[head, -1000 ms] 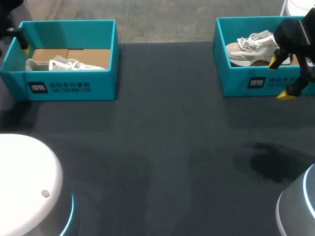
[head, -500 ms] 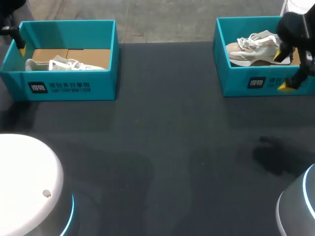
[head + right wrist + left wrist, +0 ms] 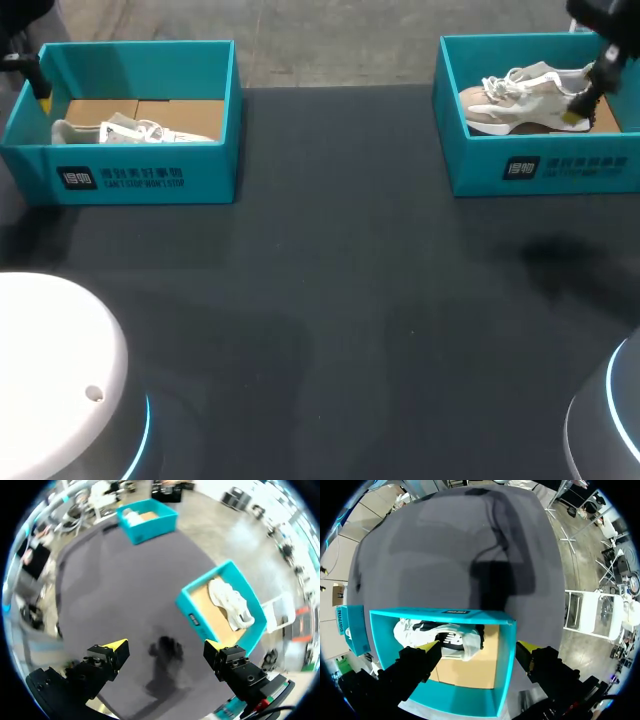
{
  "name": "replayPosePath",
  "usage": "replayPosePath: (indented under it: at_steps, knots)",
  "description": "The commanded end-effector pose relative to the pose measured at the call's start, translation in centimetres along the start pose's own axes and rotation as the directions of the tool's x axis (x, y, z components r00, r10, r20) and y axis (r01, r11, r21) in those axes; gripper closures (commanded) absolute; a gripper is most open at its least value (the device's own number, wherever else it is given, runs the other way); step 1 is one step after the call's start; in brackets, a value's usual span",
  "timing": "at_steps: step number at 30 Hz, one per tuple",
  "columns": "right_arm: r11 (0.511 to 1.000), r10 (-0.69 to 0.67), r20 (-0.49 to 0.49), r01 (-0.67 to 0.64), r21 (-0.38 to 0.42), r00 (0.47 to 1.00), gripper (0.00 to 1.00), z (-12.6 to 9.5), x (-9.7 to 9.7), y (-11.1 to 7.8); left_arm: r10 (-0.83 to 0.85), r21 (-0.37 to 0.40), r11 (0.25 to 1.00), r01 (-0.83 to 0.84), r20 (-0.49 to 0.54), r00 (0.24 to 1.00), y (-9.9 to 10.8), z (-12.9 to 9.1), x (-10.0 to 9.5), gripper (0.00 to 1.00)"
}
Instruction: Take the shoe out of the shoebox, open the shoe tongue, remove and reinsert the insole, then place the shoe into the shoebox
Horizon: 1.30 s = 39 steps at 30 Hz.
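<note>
While half-hidden overhead, left tool (image 3: 477, 650) agape.

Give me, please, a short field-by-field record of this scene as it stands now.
left shoebox: teal, holds a white shoe
right shoebox: teal, holds a beige and white shoe
left end effector: open, empty, over the left shoebox
right end effector: open, empty, near the right shoebox
table: dark, both boxes at its far side

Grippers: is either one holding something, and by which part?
Nothing is held: the left gripper and right gripper are both open and empty.
</note>
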State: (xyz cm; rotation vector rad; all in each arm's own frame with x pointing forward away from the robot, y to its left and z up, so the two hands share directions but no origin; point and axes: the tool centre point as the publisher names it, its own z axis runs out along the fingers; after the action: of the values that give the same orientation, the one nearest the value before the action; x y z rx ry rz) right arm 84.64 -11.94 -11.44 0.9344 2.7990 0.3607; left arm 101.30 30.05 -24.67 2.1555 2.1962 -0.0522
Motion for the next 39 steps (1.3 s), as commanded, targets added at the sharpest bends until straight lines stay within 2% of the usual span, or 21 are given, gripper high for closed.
replayPosePath:
  at_steps: [1,4,8,27,30,33,34,39]
  knots:
    - [0.978,0.204,0.019,-0.204,-0.036,0.979,0.0,1.3,-3.0,1.2,0.001,0.0,1.0,-0.001,-0.001,1.0,0.0,0.0,0.1,0.0]
    - [0.952,0.304,0.052,-0.301,-0.061,0.951,0.0,1.8,-4.0,1.4,0.001,0.0,1.0,-0.001,-0.001,1.0,0.0,0.0,0.1,0.0]
    - [0.89,0.453,0.093,-0.442,-0.115,0.887,0.0,2.2,-4.6,1.4,0.001,0.0,1.0,-0.001,-0.001,1.0,0.0,0.0,0.1,0.0]
    - [0.89,0.453,0.093,-0.442,-0.115,0.887,0.0,2.2,-4.6,1.4,0.001,0.0,1.0,-0.001,-0.001,1.0,0.0,0.0,0.1,0.0]
    - [0.796,0.603,0.131,-0.585,-0.154,0.787,0.0,2.8,-6.1,1.8,0.001,0.0,1.0,-0.001,-0.001,1.0,0.0,0.0,0.1,0.0]
    - [0.703,0.71,0.173,-0.696,-0.143,0.682,0.0,3.7,-8.3,1.5,0.001,0.0,1.0,-0.001,-0.001,1.0,0.0,0.0,0.1,0.0]
    - [0.683,0.73,0.17,-0.713,-0.159,0.662,0.0,3.9,-9.0,1.5,0.001,0.0,1.0,-0.001,-0.001,1.0,0.0,0.0,0.1,0.0]
    - [0.63,0.773,0.205,-0.764,-0.14,0.6,0.0,5.0,-12.2,1.7,0.001,0.0,1.0,-0.001,-0.001,1.0,0.0,0.0,0.1,0.0]
